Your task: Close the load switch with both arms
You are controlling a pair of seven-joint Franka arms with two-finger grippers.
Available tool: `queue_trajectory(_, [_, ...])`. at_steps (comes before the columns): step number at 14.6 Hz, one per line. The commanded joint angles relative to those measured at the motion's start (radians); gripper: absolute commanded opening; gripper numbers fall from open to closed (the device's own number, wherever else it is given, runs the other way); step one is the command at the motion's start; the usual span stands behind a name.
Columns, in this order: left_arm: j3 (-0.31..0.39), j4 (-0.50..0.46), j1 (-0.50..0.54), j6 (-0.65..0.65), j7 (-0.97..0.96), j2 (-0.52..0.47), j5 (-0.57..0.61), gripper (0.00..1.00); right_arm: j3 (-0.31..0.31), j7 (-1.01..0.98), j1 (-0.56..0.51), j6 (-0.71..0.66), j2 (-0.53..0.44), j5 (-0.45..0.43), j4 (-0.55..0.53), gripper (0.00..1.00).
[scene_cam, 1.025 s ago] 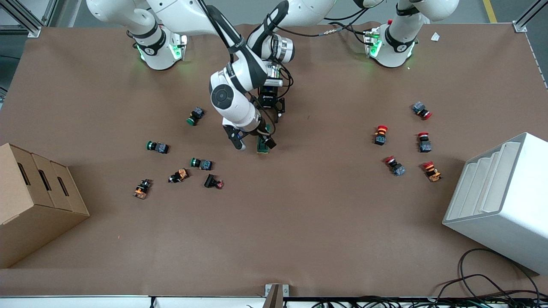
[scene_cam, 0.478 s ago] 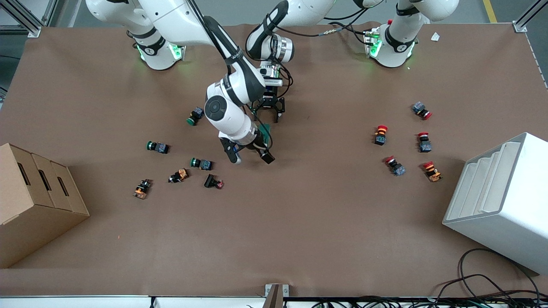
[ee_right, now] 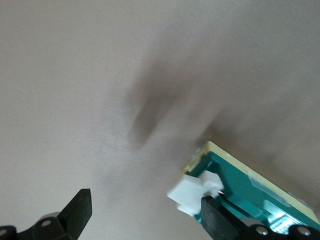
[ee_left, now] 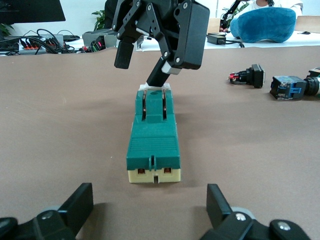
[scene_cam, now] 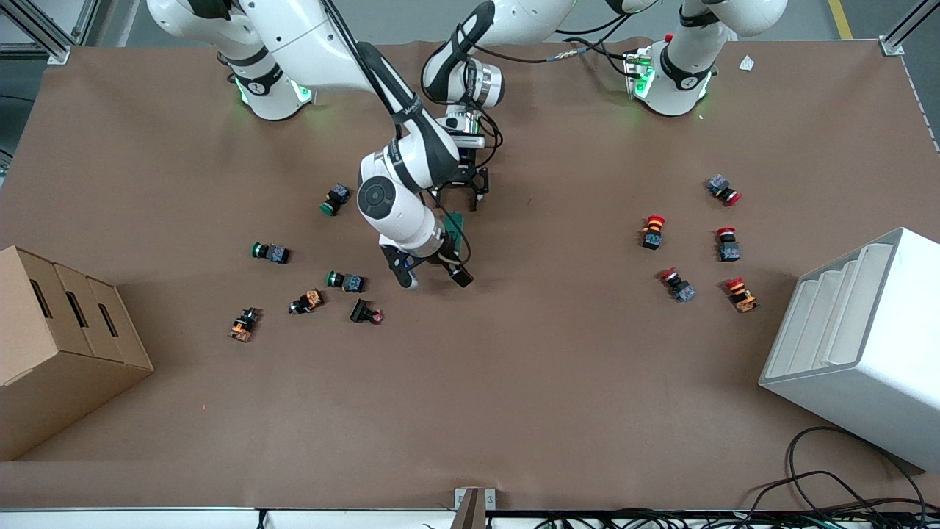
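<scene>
The load switch, a dark green block on a cream base, lies flat mid-table. In the left wrist view the load switch lies just ahead of my open left gripper, outside its fingers. The left gripper is at the switch end toward the robot bases. My right gripper is open over the switch's other end, nearer the front camera. In the right wrist view the right gripper has one finger against the white lever. The right gripper also shows in the left wrist view.
Green and orange push-buttons lie scattered toward the right arm's end of the table, red ones toward the left arm's end. A cardboard box and a white bin stand at the table's ends. Cables trail off the front edge.
The right gripper has slid along the switch toward the front camera. The left gripper's fingers have stayed open and still.
</scene>
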Motion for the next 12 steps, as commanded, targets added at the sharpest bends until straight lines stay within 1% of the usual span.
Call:
queue_trajectory(1, [0.015, 0.020, 0.006, 0.019, 0.035, 0.050, -0.072, 0.99, 0.003, -0.033, -0.054, -0.013, 0.042, -0.003, 0.066, 1.00])
queue_trajectory(2, [0.015, 0.018, 0.006, 0.019, 0.043, 0.048, -0.081, 0.99, 0.003, -0.033, -0.064, -0.054, 0.040, -0.008, 0.085, 1.00])
queue_trajectory(3, [0.015, 0.018, 0.003, 0.019, 0.043, 0.048, -0.087, 0.99, 0.002, -0.034, -0.083, -0.134, 0.034, -0.037, 0.112, 1.00])
queue_trajectory(4, [0.013, 0.018, 0.002, 0.019, 0.043, 0.046, -0.093, 0.99, 0.002, -0.033, -0.109, -0.226, 0.030, -0.079, 0.147, 1.00])
queue_trajectory(6, [0.006, 0.018, -0.002, 0.018, 0.046, 0.030, -0.124, 0.99, 0.000, -0.052, -0.175, -0.407, 0.016, -0.194, 0.212, 1.00])
queue_trajectory(7, [0.004, 0.018, -0.003, 0.016, 0.061, 0.017, -0.142, 0.99, 0.000, -0.119, -0.204, -0.502, -0.027, -0.259, 0.211, 1.00])
queue_trajectory(8, [-0.002, 0.018, -0.003, 0.013, 0.090, -0.002, -0.177, 0.99, 0.000, -0.211, -0.246, -0.571, -0.074, -0.278, 0.206, 1.00])
queue_trajectory(10, [-0.020, 0.021, -0.002, 0.007, 0.145, -0.050, -0.250, 0.99, -0.003, -0.412, -0.348, -0.702, -0.159, -0.287, 0.192, 1.00])
queue_trajectory(11, [-0.020, 0.027, -0.002, 0.007, 0.164, -0.079, -0.279, 0.99, -0.006, -0.510, -0.395, -0.754, -0.192, -0.307, 0.192, 1.00])
queue_trajectory(12, [-0.023, 0.046, -0.002, 0.007, 0.187, -0.094, -0.319, 0.99, -0.008, -0.590, -0.442, -0.800, -0.222, -0.355, 0.192, 1.00])
